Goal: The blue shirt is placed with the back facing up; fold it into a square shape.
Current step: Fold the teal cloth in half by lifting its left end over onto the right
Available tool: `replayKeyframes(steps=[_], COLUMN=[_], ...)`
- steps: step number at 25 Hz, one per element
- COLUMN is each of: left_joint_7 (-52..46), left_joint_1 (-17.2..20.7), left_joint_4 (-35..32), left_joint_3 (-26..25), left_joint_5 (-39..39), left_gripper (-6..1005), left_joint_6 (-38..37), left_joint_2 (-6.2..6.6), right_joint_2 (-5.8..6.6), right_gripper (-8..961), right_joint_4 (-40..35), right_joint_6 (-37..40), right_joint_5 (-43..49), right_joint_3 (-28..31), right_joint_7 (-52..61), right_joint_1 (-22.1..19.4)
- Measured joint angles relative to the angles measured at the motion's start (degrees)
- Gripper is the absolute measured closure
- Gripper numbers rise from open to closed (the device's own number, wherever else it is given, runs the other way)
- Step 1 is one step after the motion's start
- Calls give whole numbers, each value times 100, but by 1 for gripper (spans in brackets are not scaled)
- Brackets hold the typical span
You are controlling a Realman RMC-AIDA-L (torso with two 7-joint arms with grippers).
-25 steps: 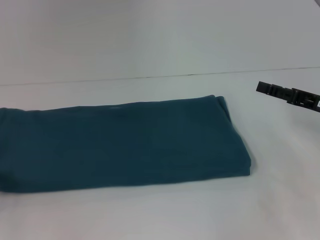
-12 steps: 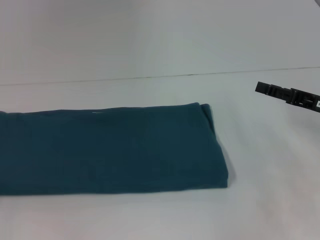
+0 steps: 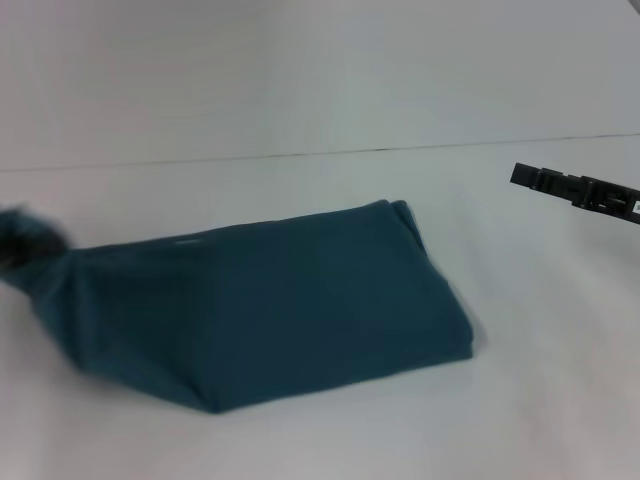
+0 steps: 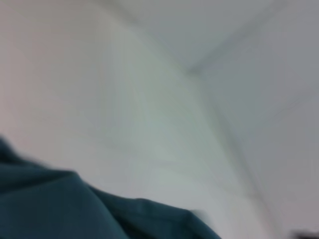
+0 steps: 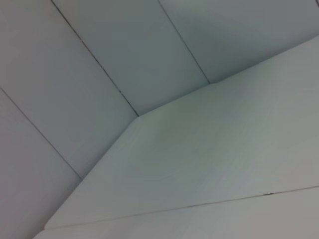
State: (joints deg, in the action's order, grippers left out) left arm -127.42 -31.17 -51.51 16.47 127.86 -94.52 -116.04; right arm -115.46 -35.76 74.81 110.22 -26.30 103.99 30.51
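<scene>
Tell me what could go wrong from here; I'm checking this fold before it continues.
The left gripper has the left end of the blue shirt bunched and raised off the table, so the folded layers could slip apart or land crooked. Only one end is held: the right gripper hangs clear of the cloth, so the free right end may drag and skew.

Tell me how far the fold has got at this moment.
Done: the blue shirt already lies as a long folded band on the table. In hand: the left gripper lifts its left end, bunched. The right gripper hangs clear. Left: laying that end across into a square.
</scene>
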Motion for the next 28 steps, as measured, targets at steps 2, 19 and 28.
replayKeyframes(steps=[2,19,28], left_joint_7=[1,1963,3551], left_joint_1=[-204,-2254,-2540], left_joint_4=[35,3421,5146], left_joint_3=[327,2715,2484], left_joint_5=[-547,-3402,-4401], left_gripper=[968,968,967], left_joint_6=[-103,2454,3006], left_joint_2=[-183,-860,-866], right_joint_2=[11,99,78], right_gripper=[236,235,235], right_joint_4=[0,-40,-40], right_joint_6=[-1,37,11], right_joint_5=[0,26,35], right_joint_3=[4,-42,-222], right_joint_7=[-43,-345,-420], right_joint_1=[-1,52,61])
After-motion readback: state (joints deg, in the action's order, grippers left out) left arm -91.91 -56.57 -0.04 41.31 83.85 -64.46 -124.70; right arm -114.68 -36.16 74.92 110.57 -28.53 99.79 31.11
